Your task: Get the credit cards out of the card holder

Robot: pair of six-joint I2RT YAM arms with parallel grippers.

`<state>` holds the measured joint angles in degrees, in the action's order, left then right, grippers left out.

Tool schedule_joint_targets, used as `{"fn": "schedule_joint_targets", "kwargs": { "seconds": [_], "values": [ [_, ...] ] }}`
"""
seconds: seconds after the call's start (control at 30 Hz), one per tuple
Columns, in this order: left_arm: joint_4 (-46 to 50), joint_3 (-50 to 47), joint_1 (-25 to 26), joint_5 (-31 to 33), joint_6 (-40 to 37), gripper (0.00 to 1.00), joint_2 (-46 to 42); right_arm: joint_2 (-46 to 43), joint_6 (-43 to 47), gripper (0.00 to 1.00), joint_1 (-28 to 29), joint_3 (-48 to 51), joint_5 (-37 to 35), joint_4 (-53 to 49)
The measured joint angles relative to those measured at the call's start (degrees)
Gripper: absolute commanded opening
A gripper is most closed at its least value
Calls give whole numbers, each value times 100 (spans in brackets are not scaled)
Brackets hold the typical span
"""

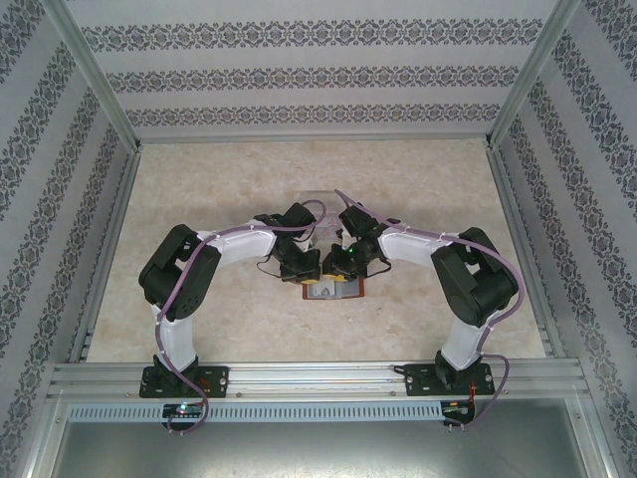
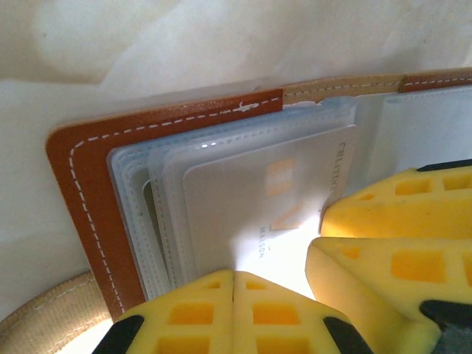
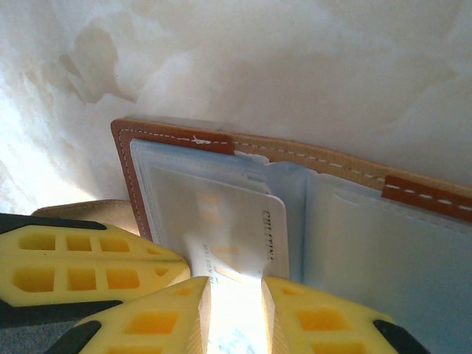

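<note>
The card holder (image 1: 338, 291) lies open on the table, reddish-brown leather (image 2: 81, 192) round blue-grey pockets. A whitish credit card (image 2: 243, 214) with faint pink marks sits in the top pocket, its edge sticking out toward the fold (image 3: 276, 228). My left gripper (image 2: 234, 276) is shut, its tips pressed together on that card's near part. In the top view the left gripper (image 1: 302, 267) is beside my right gripper (image 1: 341, 261), both over the wallet. The right gripper (image 3: 236, 295) has a narrow gap between its jaws, and its tips rest on the same card.
The tan strap tab (image 2: 44, 324) curls out beside the wallet's outer edge. A faint clear tray (image 1: 317, 202) lies just behind the grippers. Metal frame rails (image 1: 299, 373) and patterned walls bound the marbled table (image 1: 229, 179). Both arms crowd the middle.
</note>
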<state>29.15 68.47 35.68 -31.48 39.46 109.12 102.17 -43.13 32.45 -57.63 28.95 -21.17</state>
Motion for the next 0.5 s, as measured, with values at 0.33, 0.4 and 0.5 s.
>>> {"fn": "schedule_joint_targets", "kwargs": {
  "seconds": [0.33,0.4,0.5],
  "values": [
    [-2,0,0,-2,0,4,0,-2,114,27,2,0,-101,-39],
    [-2,0,0,0,0,4,0,-2,131,28,2,0,-105,-44],
    [-2,0,0,0,-2,4,-4,-7,146,31,2,0,-107,-48]
  ]
}}
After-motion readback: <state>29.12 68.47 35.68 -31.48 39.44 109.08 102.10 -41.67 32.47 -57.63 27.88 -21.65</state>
